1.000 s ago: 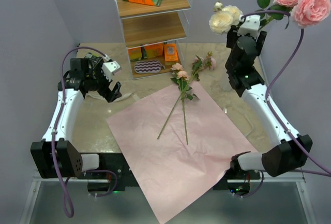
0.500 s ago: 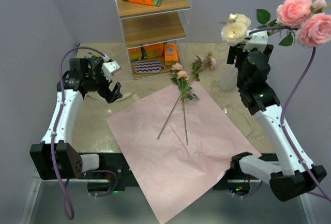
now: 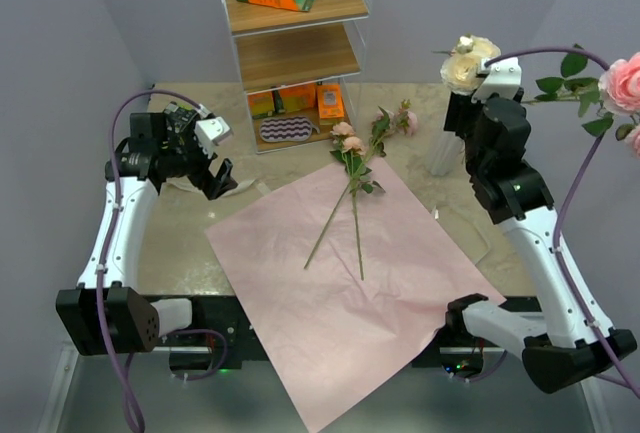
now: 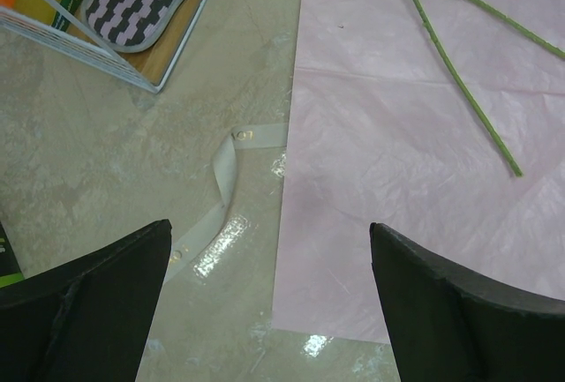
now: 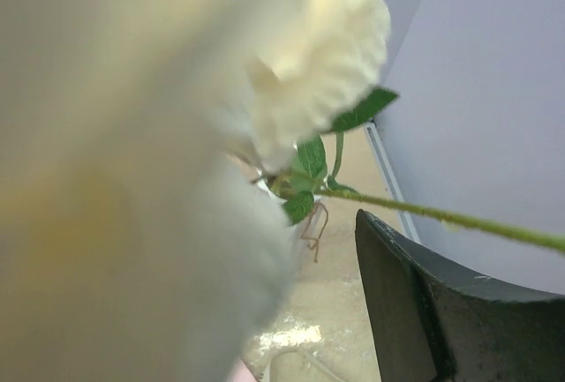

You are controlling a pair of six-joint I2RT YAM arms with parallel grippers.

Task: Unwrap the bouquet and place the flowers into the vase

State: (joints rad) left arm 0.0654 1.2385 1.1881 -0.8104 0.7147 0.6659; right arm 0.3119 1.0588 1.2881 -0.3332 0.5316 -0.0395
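Observation:
The pink sheet [image 3: 350, 293] of the bouquet lies flat on the table. Two flowers [image 3: 352, 188] with pink blooms lie across its far part, and their stems [image 4: 459, 91] show in the left wrist view. The white vase [image 3: 441, 156] stands at the far right, mostly hidden behind my raised right gripper [image 3: 458, 118]. A cream rose [image 3: 468, 61] leans over that wrist and a pink rose [image 3: 625, 78] hangs at the right edge. The cream bloom [image 5: 177, 135] blocks much of the right wrist view. Only one finger [image 5: 433, 311] shows, set wide, with a green stem [image 5: 441, 218] just past its tip. My left gripper [image 3: 216, 179] hovers open over the sheet's left edge.
A wire and wood shelf rack [image 3: 290, 43] with orange boxes stands at the back centre, with a striped pad [image 3: 287, 129] on its lowest shelf. A cream ribbon [image 4: 226, 179] lies on the marble table left of the sheet. Grey walls close in on both sides.
My right arm has swung right and a little toward me by the vase. The cream rose moved right with it, and the pink roses dropped toward the right edge. The left arm has not moved.

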